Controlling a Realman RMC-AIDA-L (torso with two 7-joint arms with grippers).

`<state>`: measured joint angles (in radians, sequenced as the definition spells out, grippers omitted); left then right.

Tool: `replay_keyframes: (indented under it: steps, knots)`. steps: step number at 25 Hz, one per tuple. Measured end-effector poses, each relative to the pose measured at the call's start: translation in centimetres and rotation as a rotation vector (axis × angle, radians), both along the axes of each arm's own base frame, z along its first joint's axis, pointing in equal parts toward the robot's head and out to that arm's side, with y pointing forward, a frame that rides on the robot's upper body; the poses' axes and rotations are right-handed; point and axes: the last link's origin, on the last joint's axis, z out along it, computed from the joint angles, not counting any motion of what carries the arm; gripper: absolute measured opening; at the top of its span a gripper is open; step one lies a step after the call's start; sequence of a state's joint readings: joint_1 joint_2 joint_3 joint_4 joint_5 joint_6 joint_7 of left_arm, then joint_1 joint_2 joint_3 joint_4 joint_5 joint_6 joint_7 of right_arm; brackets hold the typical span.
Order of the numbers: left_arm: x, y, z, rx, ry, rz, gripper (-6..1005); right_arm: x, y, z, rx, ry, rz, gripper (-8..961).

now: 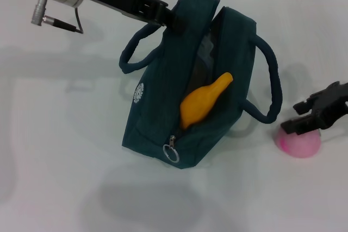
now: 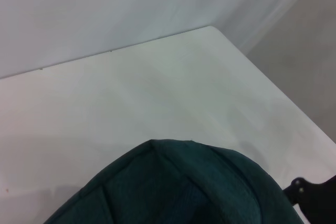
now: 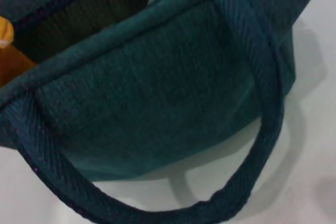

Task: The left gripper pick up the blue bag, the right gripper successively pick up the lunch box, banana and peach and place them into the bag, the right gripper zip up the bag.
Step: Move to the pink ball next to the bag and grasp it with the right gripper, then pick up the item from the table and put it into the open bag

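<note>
Right claw [image 1: 310, 126]: hovering low over the peach, its black fingers [image 1: 307, 104] standing apart with the fruit just under them; whether they are touching it is not clear.
Peach [image 1: 299, 142]: sitting on the table at the robot's right, pink and round, near the bag's right handle but apart from it.
Left claw [image 1: 167, 17]: reaching in from the upper left and pinching the top far edge of the bag, holding that end up.
Bag [image 1: 157, 118]: standing on the table in the middle, dark blue-green, its top gaping open, the zipper pull [image 1: 172, 150] hanging at the near end.
Banana [image 1: 204, 101]: lying inside the open bag, yellow, its tip poking above the rim.
Handles: one looping out on the left [image 1: 136, 52], one on the right [image 1: 272, 88].
Table [image 1: 54, 134]: white, carrying the bag and peach.
</note>
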<state>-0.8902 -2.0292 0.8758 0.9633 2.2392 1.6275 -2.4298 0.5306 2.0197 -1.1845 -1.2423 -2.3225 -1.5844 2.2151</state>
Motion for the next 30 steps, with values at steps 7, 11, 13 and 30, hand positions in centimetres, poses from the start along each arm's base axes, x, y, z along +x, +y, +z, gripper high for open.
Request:
replay_keyframes:
  steps: [7, 11, 13, 30]
  knots:
    - [-0.3, -0.1, 0.0, 0.002, -0.002, 0.007, 65, 1.1, 0.2, -1.8, -0.079, -0.027, -0.075, 620]
    - [-0.3, -0.1, 0.0, 0.002, -0.002, 0.006, 65, 1.5, 0.4, -2.1, -0.083, -0.098, -0.103, 609]
    - [-0.3, -0.1, 0.0, 0.002, -0.001, 0.004, 65, 1.6, 0.4, -2.3, -0.079, -0.131, -0.106, 584]
    - [-0.4, -0.1, 0.1, 0.006, -0.002, 0.004, 66, 1.3, 0.5, -0.5, -0.018, -0.095, -0.101, 286]
